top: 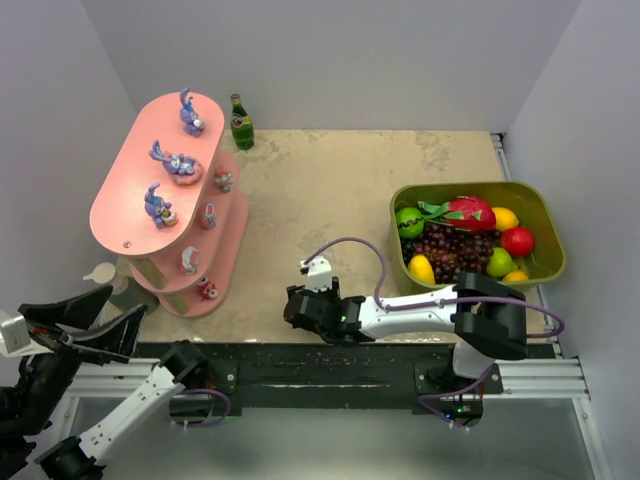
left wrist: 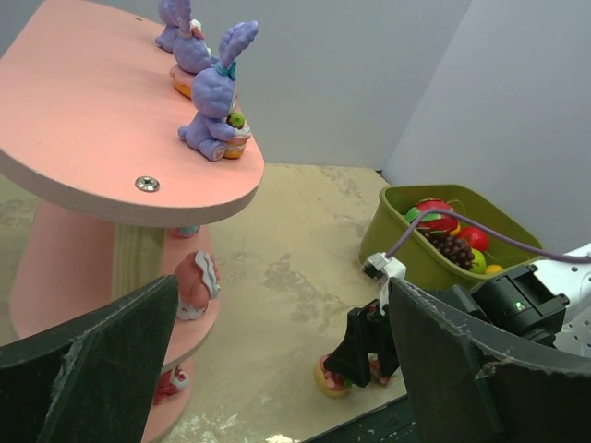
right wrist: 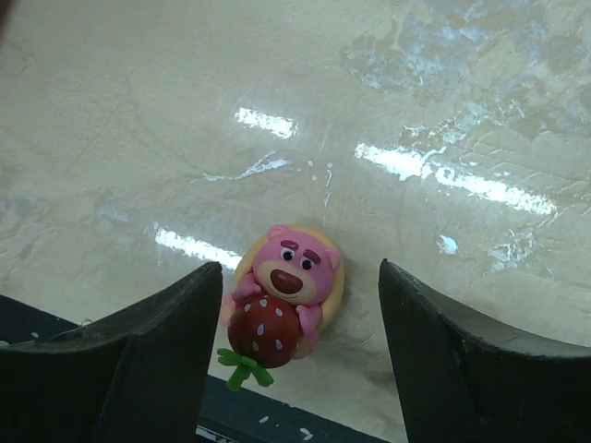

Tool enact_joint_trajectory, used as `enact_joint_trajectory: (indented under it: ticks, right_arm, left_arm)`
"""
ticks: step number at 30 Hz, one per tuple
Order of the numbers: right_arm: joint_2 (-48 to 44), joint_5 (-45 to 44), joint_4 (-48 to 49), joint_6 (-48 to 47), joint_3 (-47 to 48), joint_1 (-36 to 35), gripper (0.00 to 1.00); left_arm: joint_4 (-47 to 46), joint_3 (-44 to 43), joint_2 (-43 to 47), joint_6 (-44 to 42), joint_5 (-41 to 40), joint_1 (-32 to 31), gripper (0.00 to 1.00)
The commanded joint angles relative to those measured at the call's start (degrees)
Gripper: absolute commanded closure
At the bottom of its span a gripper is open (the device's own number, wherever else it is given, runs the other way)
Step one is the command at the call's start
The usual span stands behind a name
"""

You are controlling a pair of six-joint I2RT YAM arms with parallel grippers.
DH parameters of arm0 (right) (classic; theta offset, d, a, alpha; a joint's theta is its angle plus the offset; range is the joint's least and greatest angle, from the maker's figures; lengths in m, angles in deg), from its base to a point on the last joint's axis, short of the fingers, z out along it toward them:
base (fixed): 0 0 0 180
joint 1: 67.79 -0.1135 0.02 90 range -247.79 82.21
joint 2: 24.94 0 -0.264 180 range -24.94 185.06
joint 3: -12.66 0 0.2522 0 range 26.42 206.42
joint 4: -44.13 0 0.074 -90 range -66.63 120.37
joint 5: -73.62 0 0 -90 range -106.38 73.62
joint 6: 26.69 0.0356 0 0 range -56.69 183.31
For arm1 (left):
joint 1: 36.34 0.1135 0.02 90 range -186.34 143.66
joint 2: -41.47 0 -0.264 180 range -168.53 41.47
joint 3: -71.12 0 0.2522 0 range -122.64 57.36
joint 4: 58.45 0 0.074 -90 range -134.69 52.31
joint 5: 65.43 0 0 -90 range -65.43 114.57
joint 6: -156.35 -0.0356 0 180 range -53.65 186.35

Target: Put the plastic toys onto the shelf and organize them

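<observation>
The table [top: 330, 190] is carrying the shelf [top: 118, 205] at its left and a tub [top: 553, 245] of fruit at its right. 3 purple bunnies [top: 160, 205] are sitting on the top tier and smaller toys [top: 208, 214] are lining the lower tiers, so most of the sorting is looking done.

The right arm is reaching left along the near edge. The right gripper [right wrist: 295, 275] is hanging over a loose toy, a pink bear [right wrist: 284, 297] hugging a strawberry. The bear is resting on the table near that edge, well apart from the shelf. The fingers are standing apart, 1 on each side of the bear, not clamping it. The left gripper [left wrist: 282, 286] is waiting by the shelf's near end, fingers spread wide around nothing.

The pick is probably the step in hand. The bear is lying nearer 1 finger, so nudging the gripper toward that side should centre it. Closing slowly on the round body, clear of the strawberry's leaf, should keep it from squirting out.

The right wrist view is showing the bear's face and the gap at each finger, while the top view is hiding the bear under the gripper. The left wrist view is showing the bear's yellow base and how low the right fingers are sitting. The top and left wrist views are showing bare room at the top tier's near end.
</observation>
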Motion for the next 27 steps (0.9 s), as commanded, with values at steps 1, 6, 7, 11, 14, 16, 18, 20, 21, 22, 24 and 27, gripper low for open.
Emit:
enact_joint_trajectory:
  ticks: [1, 6, 7, 11, 14, 16, 18, 20, 21, 22, 24, 27]
  right_arm:
    - [-0.4, -3.8, -4.0, 6.3, 1.8, -0.9, 0.31]
    - [0.6, -3.4, -4.6, 7.2, 2.1, -2.7, 0.32]
    - [1.0, -3.3, -4.4, 7.5, 2.1, -2.9, 0.34]
    - [2.8, -2.8, -3.7, 7.7, 2.6, -4.2, 0.36]
    - [4.3, -2.3, -4.0, 7.8, 3.5, -4.5, 0.42]
    - [4.6, -2.4, -4.4, 8.1, 4.1, -4.9, 0.44]
    - [4.6, -2.7, -4.6, 8.7, 4.1, -5.3, 0.46]
    - [4.5, -2.8, -4.4, 9.0, 4.0, -5.4, 0.53]
    - [4.7, -3.0, -4.5, 9.1, 4.1, -5.4, 0.62]
    - [4.7, -3.2, -4.9, 9.3, 4.2, -5.4, 0.67]
    - [5.0, -3.2, -5.1, 9.6, 4.6, -5.4, 0.86]
    - [5.6, -3.7, -5.1, 9.5, 5.6, -5.3, 1.0]
  left_arm:
    - [-0.1, -1.3, 0.5, 0.9, 0.6, 0.3, 0.01]
    - [1.2, -3.5, 0.4, 0.3, -1.2, 0.3, 0.0]
    - [1.4, -3.7, 0.5, 0.2, -1.4, 0.3, 0.01]
    - [1.9, -4.2, 0.4, 0.0, -1.9, 0.2, 0.01]
    - [2.1, -4.5, 0.5, 0.0, -1.8, 0.2, 0.01]
    - [2.4, -4.7, 0.5, 0.0, -1.9, 0.2, 0.0]
    - [2.6, -4.9, 0.5, 0.2, -2.0, 0.2, 0.0]
    - [2.6, -4.8, 0.7, 0.2, -2.0, 0.2, 0.0]
    - [2.6, -4.8, 0.8, 0.2, -2.0, 0.2, 0.0]
    - [2.6, -4.8, 0.7, 0.3, -2.0, 0.2, 0.01]
    - [2.6, -4.8, 0.6, 0.3, -2.0, 0.2, 0.01]
    - [2.7, -4.7, 0.8, 0.5, -1.7, 0.2, 0.0]
